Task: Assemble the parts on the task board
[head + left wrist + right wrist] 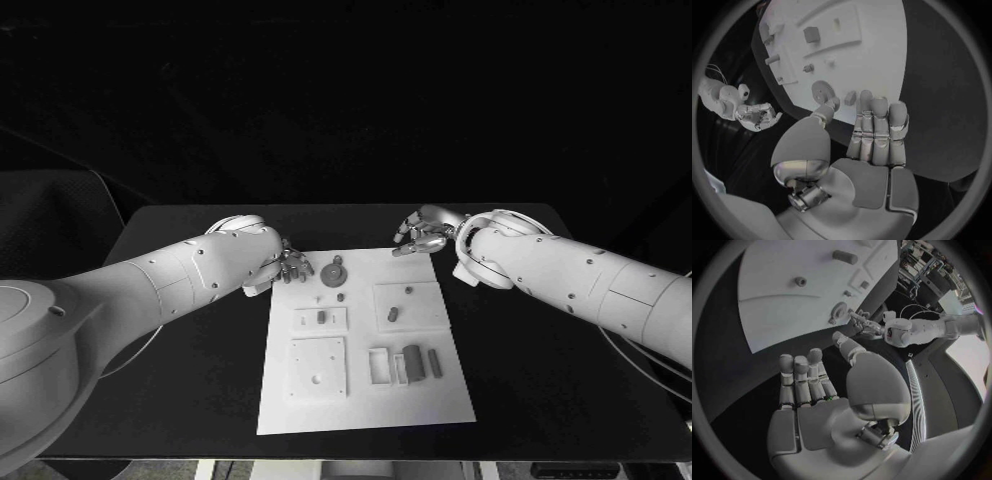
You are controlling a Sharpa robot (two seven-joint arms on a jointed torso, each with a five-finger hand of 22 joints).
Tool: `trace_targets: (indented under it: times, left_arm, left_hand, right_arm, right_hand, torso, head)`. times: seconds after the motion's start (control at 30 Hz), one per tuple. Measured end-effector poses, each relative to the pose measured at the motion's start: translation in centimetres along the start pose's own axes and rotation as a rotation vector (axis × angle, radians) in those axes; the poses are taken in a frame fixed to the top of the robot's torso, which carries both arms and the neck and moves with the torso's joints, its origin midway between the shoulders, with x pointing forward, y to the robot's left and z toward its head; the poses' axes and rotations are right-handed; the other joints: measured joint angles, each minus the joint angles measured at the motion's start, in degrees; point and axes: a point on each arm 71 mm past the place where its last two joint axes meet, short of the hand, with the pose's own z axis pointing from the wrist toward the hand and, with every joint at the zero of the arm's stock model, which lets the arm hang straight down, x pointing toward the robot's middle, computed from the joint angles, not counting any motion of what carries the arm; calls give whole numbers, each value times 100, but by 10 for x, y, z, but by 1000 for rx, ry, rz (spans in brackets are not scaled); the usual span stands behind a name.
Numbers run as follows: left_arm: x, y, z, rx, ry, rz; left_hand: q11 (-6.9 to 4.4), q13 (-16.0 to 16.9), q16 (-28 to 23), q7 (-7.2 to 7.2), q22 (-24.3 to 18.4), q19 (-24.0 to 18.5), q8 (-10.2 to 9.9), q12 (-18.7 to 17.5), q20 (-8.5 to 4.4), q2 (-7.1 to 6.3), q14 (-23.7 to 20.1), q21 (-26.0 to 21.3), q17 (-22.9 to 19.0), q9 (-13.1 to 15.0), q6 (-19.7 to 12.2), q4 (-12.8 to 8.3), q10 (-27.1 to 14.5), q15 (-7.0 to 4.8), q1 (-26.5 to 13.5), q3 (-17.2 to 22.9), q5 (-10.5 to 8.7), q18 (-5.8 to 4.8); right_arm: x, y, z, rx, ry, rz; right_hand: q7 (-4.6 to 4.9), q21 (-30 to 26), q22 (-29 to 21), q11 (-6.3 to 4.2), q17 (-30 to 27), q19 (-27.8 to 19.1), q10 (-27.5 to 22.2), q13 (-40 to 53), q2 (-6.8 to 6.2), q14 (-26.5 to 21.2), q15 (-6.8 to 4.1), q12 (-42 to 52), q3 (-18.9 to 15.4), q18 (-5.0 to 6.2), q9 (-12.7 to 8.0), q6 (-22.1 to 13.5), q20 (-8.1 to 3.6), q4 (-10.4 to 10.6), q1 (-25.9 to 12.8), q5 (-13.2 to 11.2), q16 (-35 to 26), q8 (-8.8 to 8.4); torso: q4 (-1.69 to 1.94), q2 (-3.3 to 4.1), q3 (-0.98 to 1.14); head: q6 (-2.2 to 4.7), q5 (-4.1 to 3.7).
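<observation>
The white task board [368, 405] lies mid-table. On it are a grey gear [335, 272], a small peg [339, 296], an upright pin [394, 314] and two dark bars [415, 362] near the front. My left hand [289, 265] hovers at the board's far left corner, fingers mostly closed, holding nothing. The left wrist view shows that hand [873, 130] with its fingertips over the board's edge, beside the gear [822, 91]. My right hand [423, 235] hangs past the far right corner, empty. In the right wrist view its fingers [801, 377] stretch toward the board [779, 305] and gear [839, 311].
Raised square blocks on the board [317, 365] carry holes and slots. Black table [188, 380] surrounds the board on all sides. Each wrist view catches the other hand across the board: the right hand [757, 115] and the left hand [864, 325].
</observation>
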Motion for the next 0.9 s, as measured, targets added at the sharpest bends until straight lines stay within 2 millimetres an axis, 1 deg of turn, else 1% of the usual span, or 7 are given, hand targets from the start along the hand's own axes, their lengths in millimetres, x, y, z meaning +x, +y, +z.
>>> trace_targets:
  times: [0.07, 0.37, 0.47, 0.73, 0.83, 0.9]
  left_arm:
    - [1, 0, 0, 1, 1, 0]
    - [2, 0, 1, 6, 2, -1]
    - [3, -1, 1, 8, 3, -1]
    - [4, -3, 1, 13, 4, 1]
    - [4, -3, 1, 14, 5, 1]
    - [4, -3, 1, 14, 5, 1]
  left_hand:
    - [0, 0, 0, 0, 0, 0, 0, 0, 0, 0, -18, 0, 0, 0, 0, 0, 0, -18, 0, 0, 0, 1]
    - [1, -1, 21, 0, 0, 0, 0, 0, 0, 52, -18, 0, 5, 0, 0, -34, -1, -18, 53, 34, 0, 1]
    - [20, -1, 21, -2, 0, 0, 0, 0, 0, 55, -18, 0, 5, -5, -1, -34, -20, -18, 55, 34, 0, 2]
    - [20, -1, 22, -3, 0, 0, 0, 0, 0, 158, -18, 6, 23, -5, -2, -65, -20, -18, 159, 96, 0, 3]
    - [20, -1, 51, -25, 0, 0, 0, 0, 0, 251, -18, 26, 37, -5, 20, -100, -20, -18, 252, 173, 0, 4]
    - [20, -3, 57, -25, 0, 0, 0, 0, 0, 285, -18, 26, 40, -5, 20, -110, -20, -18, 286, 189, 0, 4]
  right_arm:
    - [0, 0, 0, 0, 0, 0]
    - [1, 1, 0, -1, 2, 0]
    - [1, 1, 0, -2, 3, 0]
    - [1, 2, 1, -4, 6, 1]
    - [1, 2, 1, -4, 6, 1]
    - [2, 2, 1, -4, 7, 1]
  right_hand:
    - [0, 0, 0, 0, 0, 0, 0, 0, 0, 0, 0, 0, 0, 0, 0, 0, 0, 0, 0, 0, 0, 0]
    - [0, 0, 0, 0, 0, 0, 0, 0, 0, 0, 0, 0, 0, 0, 0, 0, 0, 0, 0, 0, 0, 0]
    - [0, 0, 0, 0, 0, 0, 0, 1, 0, 0, 0, 0, 0, 0, 0, 0, 0, 0, 0, 0, 0, 0]
    - [0, 0, 1, 0, 1, 0, 0, 1, 0, 0, 0, 0, 0, 0, 0, 0, 0, 0, 0, 0, 0, 0]
    - [0, 0, 1, 0, 0, 0, 0, -4, 0, 0, 0, 0, 0, 0, 0, 0, 0, 0, 0, 0, 0, 0]
    - [0, 0, 1, 0, 1, 0, 0, -4, 0, 0, 0, 0, 0, 0, 0, 0, 0, 0, 0, 0, 0, 0]
  torso:
    - [0, 0, 0]
    - [1, -1, 3]
    - [1, -3, 3]
    - [4, -6, 3]
    - [4, -7, 3]
    - [4, -7, 2]
  head:
    - [-8, -5]
    - [-31, -20]
    - [-35, -21]
    - [-37, -21]
    - [-37, -20]
    - [-37, -20]
